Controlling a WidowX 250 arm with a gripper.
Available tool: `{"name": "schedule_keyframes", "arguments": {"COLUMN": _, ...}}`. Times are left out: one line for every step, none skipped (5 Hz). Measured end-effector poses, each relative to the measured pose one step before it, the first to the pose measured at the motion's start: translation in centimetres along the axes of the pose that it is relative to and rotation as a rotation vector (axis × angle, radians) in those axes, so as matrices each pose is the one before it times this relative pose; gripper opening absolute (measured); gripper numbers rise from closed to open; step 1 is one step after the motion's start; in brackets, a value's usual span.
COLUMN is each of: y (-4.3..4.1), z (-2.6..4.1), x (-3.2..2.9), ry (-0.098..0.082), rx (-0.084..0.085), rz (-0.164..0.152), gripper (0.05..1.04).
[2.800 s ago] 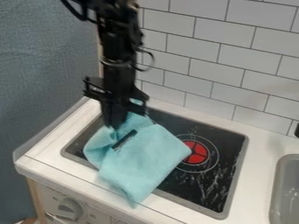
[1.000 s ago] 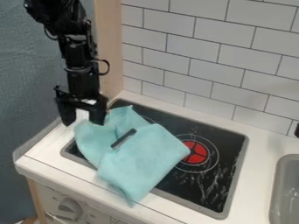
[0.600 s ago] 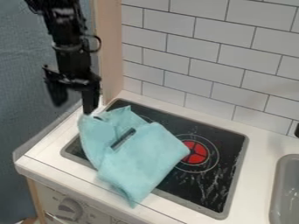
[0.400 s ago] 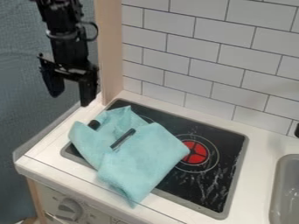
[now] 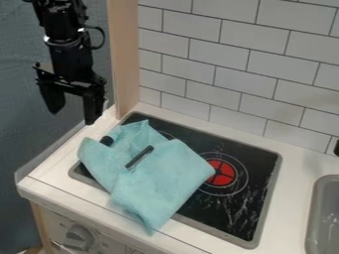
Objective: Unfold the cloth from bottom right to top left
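White tile wall (image 5: 265,49) at back, up to R edge of view. Blue-grey backdrop (image 5: 23,104) down L side. White counter (image 5: 295,166) across the middle + lower part, w/ black hob (image 5: 253,211) set in, grey rim all round. Blk arm (image 5: 66,54) in from top L. Pincer (image 5: 73,118) hanging upper L, in front of backdrop, apart from + above cloth; spread wide, tips pointing down.

Teal cloth (image 5: 162,173) on L part of hob, partly folded: L flap out past L rim, lower tip over front rim onto counter, upper pt near back rim. Pale wood post (image 5: 124,59) upright behind hob's back L corner. Part of grey sink (image 5: 319,198) at R edge. Red burner mark (image 5: 220,172) just R of cloth. Knob (image 5: 79,237) on front panel, lower L. Dk slanted strip (image 5: 140,157) mid-cloth, can't tell if gap or obj. Small dk spot (image 5: 106,141) by upper L edge of cloth, unclear.
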State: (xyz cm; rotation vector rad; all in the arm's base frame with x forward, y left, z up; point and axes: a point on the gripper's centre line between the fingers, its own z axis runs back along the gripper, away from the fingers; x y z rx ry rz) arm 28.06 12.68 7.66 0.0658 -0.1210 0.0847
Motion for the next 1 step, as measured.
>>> {"name": "schedule_keyframes", "arguments": {"y": -0.045, "z": -0.03, "x": -0.009, "ry": -0.0008, "rx": -0.0023, "rz": 0.0064, "gripper": 0.999}}
